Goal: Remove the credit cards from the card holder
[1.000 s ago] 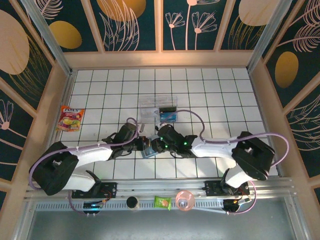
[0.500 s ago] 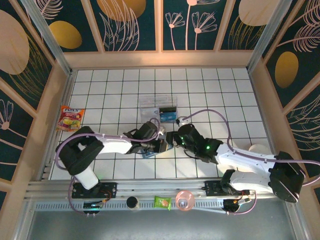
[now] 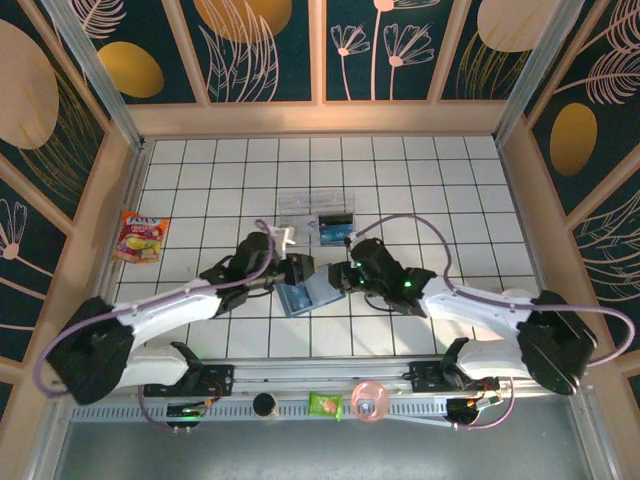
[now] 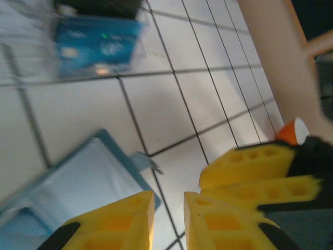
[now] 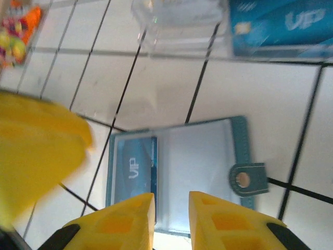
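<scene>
Left claw (image 4: pixel 169 202): withdrawn from card holder (image 5: pixel 197 166); narrow, empty.
Right claw (image 5: pixel 171 200): above holder; narrow, empty.
Blue credit card (image 5: pixel 283 26): ahead, at tray (image 5: pixel 177 21); removed.
Pocketed card (image 5: pixel 132 169): beneath claw; not yet removed.

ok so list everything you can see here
wallet: 1, teal, open flat on the tiles, mid table
wallet card: 1, blue, in a wallet pocket
tray: 1, clear, just beyond the wallet
tray card: 1, bright blue, in the tray
black rectangle: 1, black, in the tray
snack packet: 1, orange-red, far left tiles
green packet: 1, green, near rail
pink disc: 1, pink, near rail
left gripper: 1, yellow fingers slightly apart, empty, by the wallet's edge
right gripper: 1, yellow fingers slightly apart, empty, over the wallet
</scene>
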`<state>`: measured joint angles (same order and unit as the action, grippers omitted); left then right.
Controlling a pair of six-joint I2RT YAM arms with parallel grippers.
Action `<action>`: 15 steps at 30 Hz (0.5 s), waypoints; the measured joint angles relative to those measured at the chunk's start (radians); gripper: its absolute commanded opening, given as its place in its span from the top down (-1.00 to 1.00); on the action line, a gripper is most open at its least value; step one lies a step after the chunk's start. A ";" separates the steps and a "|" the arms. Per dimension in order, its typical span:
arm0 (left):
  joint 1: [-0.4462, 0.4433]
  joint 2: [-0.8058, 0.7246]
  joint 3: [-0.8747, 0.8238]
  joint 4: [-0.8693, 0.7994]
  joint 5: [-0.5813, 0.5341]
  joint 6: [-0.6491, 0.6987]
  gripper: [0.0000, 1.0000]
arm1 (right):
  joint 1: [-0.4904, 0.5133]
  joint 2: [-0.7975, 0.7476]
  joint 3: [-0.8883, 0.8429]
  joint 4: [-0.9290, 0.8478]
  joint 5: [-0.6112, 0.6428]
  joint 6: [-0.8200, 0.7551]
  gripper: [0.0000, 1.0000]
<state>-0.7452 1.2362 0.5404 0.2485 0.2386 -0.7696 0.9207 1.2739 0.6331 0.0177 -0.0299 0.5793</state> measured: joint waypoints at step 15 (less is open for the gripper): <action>0.020 0.003 -0.122 -0.093 -0.083 0.010 0.35 | -0.004 0.343 0.116 -0.031 -0.053 -0.018 0.71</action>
<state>-0.7254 1.2388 0.4179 0.1551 0.1555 -0.7597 0.9169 1.6173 0.7486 -0.0132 -0.0834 0.5617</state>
